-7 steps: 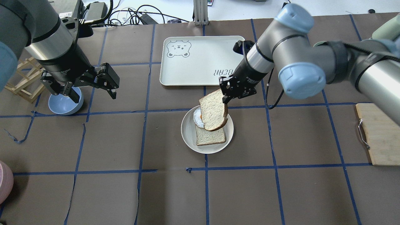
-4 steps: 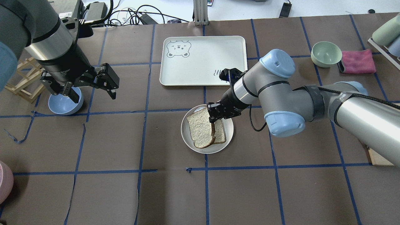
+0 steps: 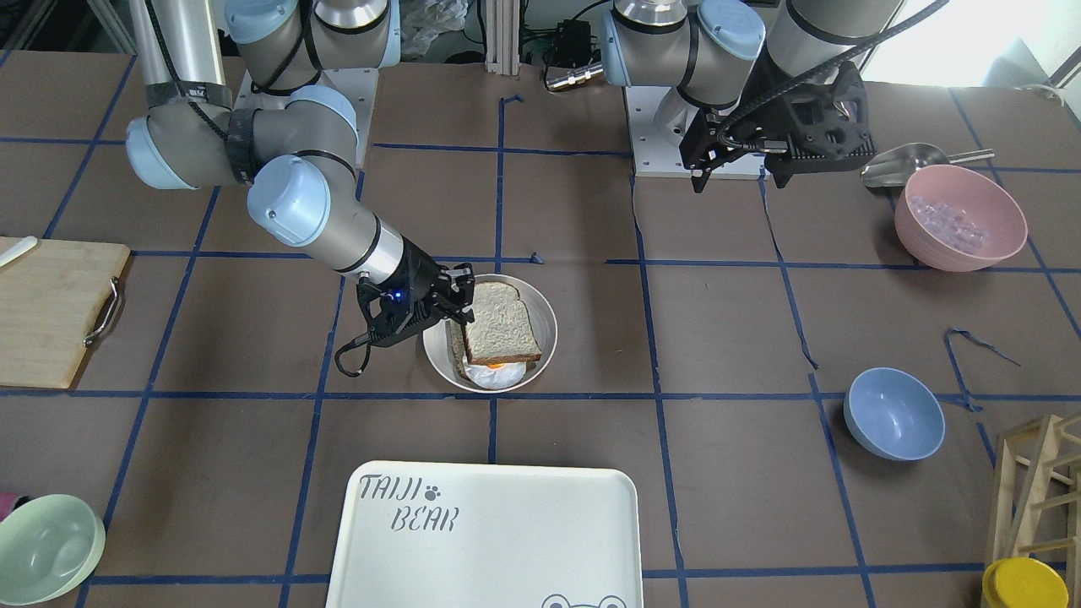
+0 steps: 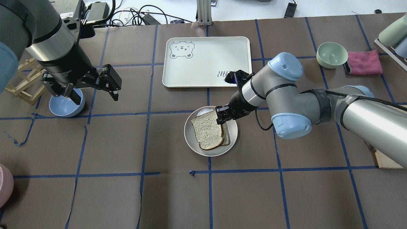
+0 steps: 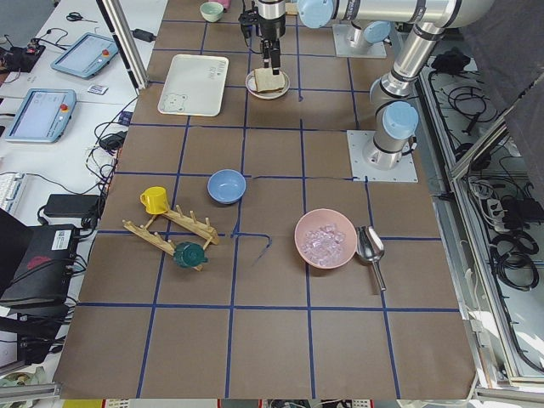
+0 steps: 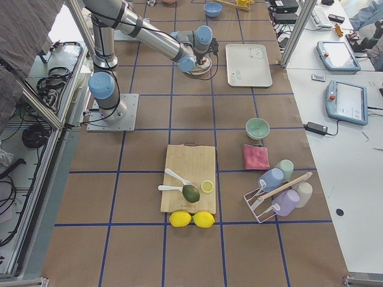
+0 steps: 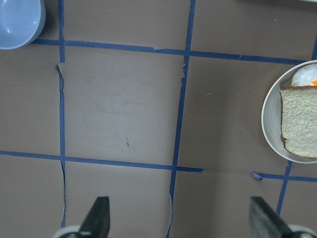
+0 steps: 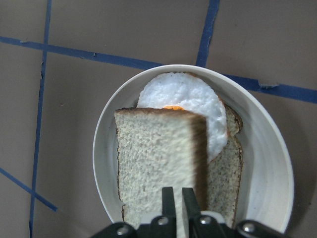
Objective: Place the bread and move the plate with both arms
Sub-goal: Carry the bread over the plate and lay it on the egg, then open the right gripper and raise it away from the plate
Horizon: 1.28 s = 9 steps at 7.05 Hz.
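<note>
The right arm [image 4: 318,101] reaches in over the worktop [image 4: 111,197], its forearm slanting down to a low wrist. The right pincer [image 4: 220,121] points downward, its fingers [image 8: 168,197] drawn almost together and nipping the edge of the bread [image 4: 206,130]. The left arm [image 4: 54,47] stands off on its own side. The left pincer [image 4: 95,97] hangs well above the worktop, fingers spread wide around nothing.

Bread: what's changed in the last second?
The right gripper lowered the bread from above the far rim of the plate onto the egg and paler slice, and still pinches its edge. The plate, the open left gripper and the blue bowl have not moved.
</note>
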Available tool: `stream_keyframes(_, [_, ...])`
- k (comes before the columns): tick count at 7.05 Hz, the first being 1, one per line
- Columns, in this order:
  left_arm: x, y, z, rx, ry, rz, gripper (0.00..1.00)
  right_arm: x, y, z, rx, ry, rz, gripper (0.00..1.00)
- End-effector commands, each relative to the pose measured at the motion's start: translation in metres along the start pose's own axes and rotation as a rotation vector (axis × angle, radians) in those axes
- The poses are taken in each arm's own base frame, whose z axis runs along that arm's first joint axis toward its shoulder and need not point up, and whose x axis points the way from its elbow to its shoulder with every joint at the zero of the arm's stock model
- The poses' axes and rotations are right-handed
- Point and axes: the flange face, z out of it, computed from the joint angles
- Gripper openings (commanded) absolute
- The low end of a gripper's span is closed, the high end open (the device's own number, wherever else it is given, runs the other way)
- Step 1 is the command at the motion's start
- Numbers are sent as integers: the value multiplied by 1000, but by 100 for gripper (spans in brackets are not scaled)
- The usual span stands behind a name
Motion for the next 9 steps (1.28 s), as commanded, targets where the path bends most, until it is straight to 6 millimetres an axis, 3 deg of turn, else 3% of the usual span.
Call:
stream_keyframes(1, [0, -2, 1, -3, 1, 0, 100, 5, -2, -2, 0, 13, 19, 100])
stream_keyframes(2, [0, -2, 1, -3, 3, 0, 100, 13, -11, -24, 32, 114, 17, 100])
stream_keyframes(3, [1, -5, 6, -13, 5, 2, 100, 18, -40, -63, 57, 248, 18, 100])
stream_keyframes(4, [1, -7, 8, -14, 7, 8, 100, 2, -63, -101, 2, 263, 44, 100])
stream_keyframes(5, [-2, -11, 9, -5, 3, 2, 100, -20, -87, -158, -16, 318, 52, 100])
stream_keyframes(6, [-1, -13, 9, 1, 11, -5, 100, -37, -96, -207, -38, 409, 56, 100])
stream_keyframes(7, [-5, -13, 8, 0, 14, -15, 100, -51, -90, -245, -69, 524, 58, 100])
stream_keyframes(8, [-4, -17, 13, -9, 18, -24, 100, -56, -71, -265, -70, 555, 101, 100])
stream_keyframes(9, [5, -21, 26, -37, 70, -42, 100, -34, -60, -256, -104, 558, 218, 100])
